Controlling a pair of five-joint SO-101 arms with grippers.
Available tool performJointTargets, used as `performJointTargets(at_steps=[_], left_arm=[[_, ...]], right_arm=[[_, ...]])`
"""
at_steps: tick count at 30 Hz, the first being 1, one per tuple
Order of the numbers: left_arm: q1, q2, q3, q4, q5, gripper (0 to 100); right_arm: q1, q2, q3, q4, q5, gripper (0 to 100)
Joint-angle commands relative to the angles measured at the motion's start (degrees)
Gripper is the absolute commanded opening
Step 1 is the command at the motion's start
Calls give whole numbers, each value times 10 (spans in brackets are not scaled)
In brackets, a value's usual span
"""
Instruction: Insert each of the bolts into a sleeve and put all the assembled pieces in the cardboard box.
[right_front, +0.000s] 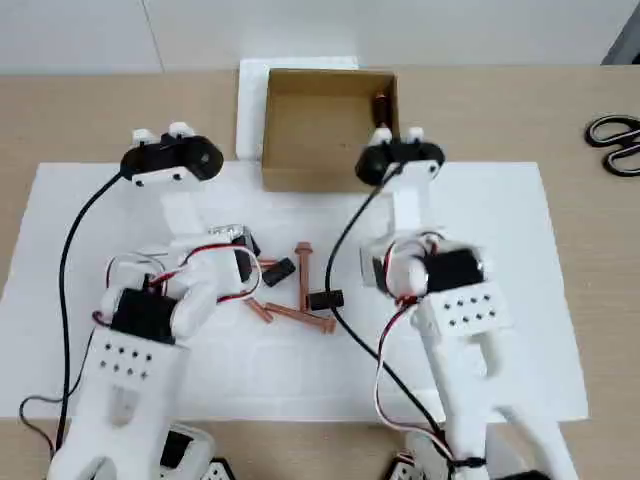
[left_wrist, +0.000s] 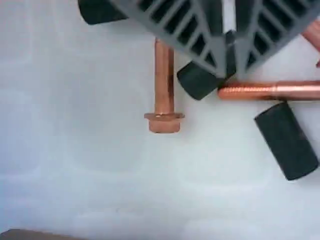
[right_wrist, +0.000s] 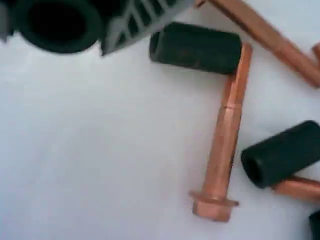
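Several bolts (right_front: 303, 262) and sleeves (right_front: 325, 298) lie loose on the surface (right_front: 500, 330) near the front of the box (right_front: 330, 175), not yet joined. The right gripper (right_wrist: 72, 25) is clamped on a sleeve (right_wrist: 50, 20), likely ready for a bolt. The left gripper (left_wrist: 231, 55) hangs over them; open or not, I cannot tell.

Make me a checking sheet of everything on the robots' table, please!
Surface: wooden table under a white sheet.
Job's things: cardboard box holding one coppery piece; copper bolts and loose sleeves lying on the sheet.
Clutter: scissors on the bare wood, off the sheet.
End effectors: right end effector shut on a black sleeve; left end effector over the bolts.
Cables: black cables trailing over the sheet; red and white wires on the arms.
Surroundings: pale surface beyond the table.
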Motion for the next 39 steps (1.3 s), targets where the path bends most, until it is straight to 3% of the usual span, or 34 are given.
performJointTargets(at_steps=[1,7,14,17,25,32,39], left_arm=[[4,38,-56,3,52,6],[3,164,-175,63,156,6],[4,340,-365,310,168,6],[6,383,-432,371,181,6],[1,427,-431,372,216,17],[-36,517,-431,368,268,240],[-37,589,-433,353,312,261]], right_arm=[[5,-43,62,-98,-4,5],[30,-48,115,-191,-4,5],[53,-48,151,-218,-4,5],[53,-48,151,-220,-4,5],[53,-48,157,-218,-4,5],[53,-48,157,-219,-4,5],[53,-48,157,-220,-4,5]])
